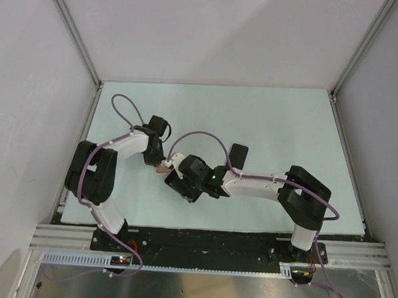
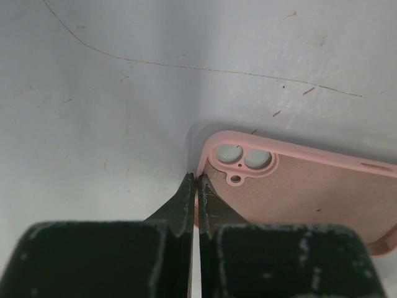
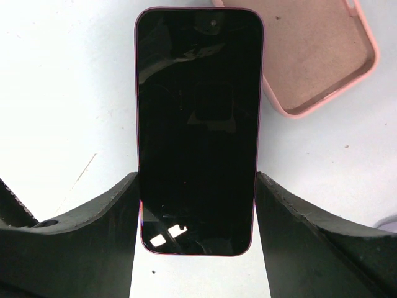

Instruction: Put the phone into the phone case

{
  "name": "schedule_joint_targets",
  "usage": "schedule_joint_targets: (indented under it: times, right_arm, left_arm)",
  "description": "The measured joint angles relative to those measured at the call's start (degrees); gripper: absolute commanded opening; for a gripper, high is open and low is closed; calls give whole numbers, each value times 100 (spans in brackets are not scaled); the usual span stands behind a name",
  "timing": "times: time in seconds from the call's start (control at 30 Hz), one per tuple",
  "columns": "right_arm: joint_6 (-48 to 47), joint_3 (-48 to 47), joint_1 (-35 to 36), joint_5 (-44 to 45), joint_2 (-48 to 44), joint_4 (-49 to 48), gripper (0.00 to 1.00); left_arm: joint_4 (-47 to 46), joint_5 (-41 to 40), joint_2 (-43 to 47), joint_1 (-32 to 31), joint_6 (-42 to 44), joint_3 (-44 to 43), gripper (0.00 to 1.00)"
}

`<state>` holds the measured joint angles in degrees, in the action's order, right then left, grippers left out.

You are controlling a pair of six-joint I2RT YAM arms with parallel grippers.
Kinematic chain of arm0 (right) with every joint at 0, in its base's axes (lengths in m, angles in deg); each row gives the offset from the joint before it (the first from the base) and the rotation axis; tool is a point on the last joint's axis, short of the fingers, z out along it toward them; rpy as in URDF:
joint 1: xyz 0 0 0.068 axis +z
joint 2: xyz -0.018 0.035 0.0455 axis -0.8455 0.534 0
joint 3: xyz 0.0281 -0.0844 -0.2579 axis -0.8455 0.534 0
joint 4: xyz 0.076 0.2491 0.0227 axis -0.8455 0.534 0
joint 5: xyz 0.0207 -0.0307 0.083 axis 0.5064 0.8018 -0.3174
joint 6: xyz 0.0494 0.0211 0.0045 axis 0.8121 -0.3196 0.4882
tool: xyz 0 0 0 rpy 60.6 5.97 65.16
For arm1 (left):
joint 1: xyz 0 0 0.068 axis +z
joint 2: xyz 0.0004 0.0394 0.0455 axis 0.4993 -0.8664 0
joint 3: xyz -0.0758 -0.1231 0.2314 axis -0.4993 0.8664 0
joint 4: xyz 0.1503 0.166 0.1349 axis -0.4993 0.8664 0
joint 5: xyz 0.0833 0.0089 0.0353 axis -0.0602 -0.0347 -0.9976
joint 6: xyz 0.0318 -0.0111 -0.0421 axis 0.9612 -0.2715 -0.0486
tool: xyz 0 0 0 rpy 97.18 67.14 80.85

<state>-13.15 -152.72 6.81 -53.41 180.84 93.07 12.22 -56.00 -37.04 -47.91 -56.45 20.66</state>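
Right wrist view: I see the glossy black, round-cornered slab phone (image 3: 197,124) gripped by its long edges between my right gripper (image 3: 197,180), jaws spread to its width. The salmon-pink rimmed phone case (image 3: 316,56) lies hollow-up, just far-right of it. My left gripper (image 2: 196,180) has its jaws pressed together on the case's rim beside the camera cutout.

A robotics lab: white panel walls (image 1: 21,99), aluminium rails (image 1: 207,245), two arms (image 1: 257,185) bolted beside a tabletop (image 1: 267,119).
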Motion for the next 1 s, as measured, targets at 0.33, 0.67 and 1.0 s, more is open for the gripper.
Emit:
schedule_joint_targets:
  times: [0.33, 0.67, 1.0]
  right_arm:
    - [-9, 2, -354, 2, -146, 39, 40]
    - [-11, 136, -468, 4, -160, 175, 40]
    - [-11, 192, -466, -2, -160, 210, 40]
  left_arm:
    - [7, -302, 0, -494, 577, -4, 0]
    - [46, -76, 243, -894, 957, 111, 0]
    - [42, 66, 400, -992, 1510, 118, 0]
